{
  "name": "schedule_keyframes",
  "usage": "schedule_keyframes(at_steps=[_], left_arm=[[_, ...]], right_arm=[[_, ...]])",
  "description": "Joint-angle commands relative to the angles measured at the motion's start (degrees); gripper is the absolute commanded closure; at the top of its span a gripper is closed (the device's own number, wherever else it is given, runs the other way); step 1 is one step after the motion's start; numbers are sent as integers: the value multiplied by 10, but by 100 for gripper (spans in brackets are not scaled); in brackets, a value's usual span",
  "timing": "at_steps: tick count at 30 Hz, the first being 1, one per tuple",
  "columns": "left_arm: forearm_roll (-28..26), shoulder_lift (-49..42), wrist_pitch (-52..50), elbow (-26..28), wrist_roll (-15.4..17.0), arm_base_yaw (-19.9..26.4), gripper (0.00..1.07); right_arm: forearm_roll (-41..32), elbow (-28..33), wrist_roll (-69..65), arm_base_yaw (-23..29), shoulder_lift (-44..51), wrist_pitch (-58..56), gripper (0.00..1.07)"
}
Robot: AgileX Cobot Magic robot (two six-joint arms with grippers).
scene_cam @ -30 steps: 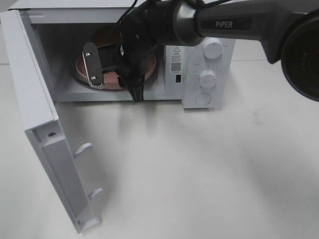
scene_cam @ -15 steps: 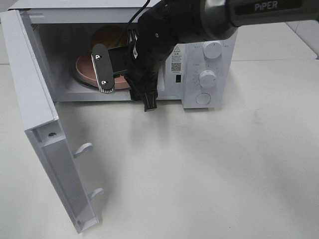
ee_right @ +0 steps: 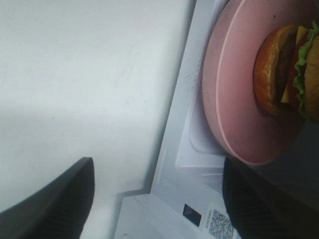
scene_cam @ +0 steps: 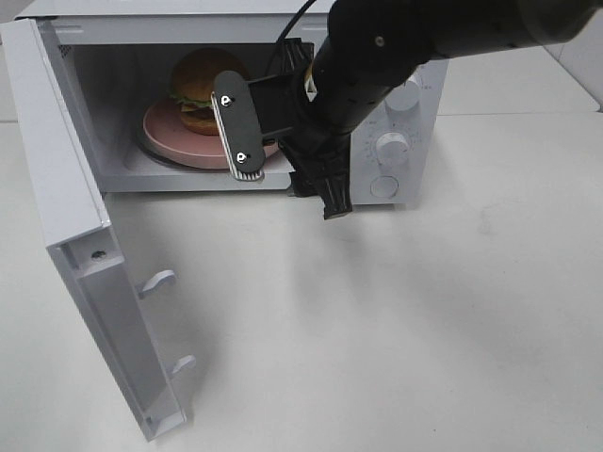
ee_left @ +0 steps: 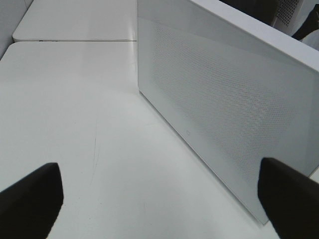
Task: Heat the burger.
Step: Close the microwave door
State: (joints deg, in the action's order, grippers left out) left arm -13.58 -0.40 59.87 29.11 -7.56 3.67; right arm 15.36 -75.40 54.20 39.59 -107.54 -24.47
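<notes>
**Burger sits in the open microwave, both claws empty**

Exterior high view, from the left: the microwave's flat white door [scene_cam: 66, 179] swings wide, with 2 latch hooks on its inner edge. Inside the boxy white microwave [scene_cam: 141, 30], the burger [scene_cam: 203, 89] rests on a smooth round pink plate [scene_cam: 165, 132]. Its bun is glossy and golden-brown, with frilly green lettuce beneath. The right gripper [scene_cam: 290, 191] hangs just outside the cavity mouth, to the right of the burger and nearer the camera. Its 2 black fingers are spread, with nothing between them and no contact with the plate. Further right, 2 round white knobs [scene_cam: 391, 148] sit on the panel.

The right wrist view adds yellow cheese at the burger's [ee_right: 289, 69] edge and the plate's [ee_right: 239, 119] raised rim, with the right gripper [ee_right: 159, 196] parted over the matte table [scene_cam: 396, 330].

Only the left wrist view shows the left gripper [ee_left: 159, 201]: its dark tips stand wide apart and empty over the table [ee_left: 60, 99], beside the microwave's [ee_left: 224, 109] finely perforated open door. The burger is hidden there.
</notes>
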Motion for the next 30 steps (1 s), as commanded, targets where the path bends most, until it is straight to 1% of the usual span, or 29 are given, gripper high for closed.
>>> schedule_keyframes(at_steps=[1,2,3,4,5,7,8,9,10,11,13,14,15,17,18,19,21,22,23,24,25,26,27,28,29,30], left_arm=[[2,-10,-5,-4,0,0,9],[2,-10,-5,-4,0,0,9],[2,-10,-5,-4,0,0,9],[2,-10,-5,-4,0,0,9],[2,-10,-5,-4,0,0,9],[2,-10,-5,-4,0,0,9],[2,-10,-5,-4,0,0,9],[2,-10,-5,-4,0,0,9],[2,-10,-5,-4,0,0,9],[2,-10,-5,-4,0,0,9],[2,-10,-5,-4,0,0,9],[2,-10,-5,-4,0,0,9],[2,-10,-5,-4,0,0,9],[2,-10,-5,-4,0,0,9],[2,-10,-5,-4,0,0,9],[2,-10,-5,-4,0,0,9],[2,-10,-5,-4,0,0,9],[2,-10,-5,-4,0,0,9],[2,-10,-5,-4,0,0,9],[2,-10,-5,-4,0,0,9],[2,-10,-5,-4,0,0,9],[2,-10,-5,-4,0,0,9],[2,-10,-5,-4,0,0,9],[2,-10,-5,-4,0,0,9],[2,-10,-5,-4,0,0,9],[2,-10,-5,-4,0,0,9]], right_arm=[[-1,40,-5,0,42,2,38],[-1,40,-5,0,42,2,38],[-1,65,-7,0,66,2,38],[-1,78,-8,0,78,2,38],[-1,78,-8,0,78,2,38],[-2,116,-15,0,116,2,38],[-2,116,-15,0,116,2,38],[-2,142,-27,0,143,2,38],[-2,142,-27,0,143,2,38],[-2,164,-29,0,167,2,38],[-2,175,-32,0,178,2,38],[-2,198,-50,0,206,2,38],[-2,198,-50,0,206,2,38],[-2,227,-111,0,242,1,38],[-2,227,-111,0,242,1,38],[-2,244,-163,0,262,-1,38],[-2,250,-189,0,270,-2,38],[-2,263,-256,0,289,-7,38],[-2,263,-256,0,289,-7,38],[-2,273,-320,0,307,-14,38],[-2,277,-356,0,313,-19,38],[-2,277,-356,0,313,-19,38],[-2,284,-422,0,327,-27,38],[-2,286,-458,0,331,-32,38],[-2,286,-458,0,331,-32,38],[-2,290,-521,0,343,-41,38]])
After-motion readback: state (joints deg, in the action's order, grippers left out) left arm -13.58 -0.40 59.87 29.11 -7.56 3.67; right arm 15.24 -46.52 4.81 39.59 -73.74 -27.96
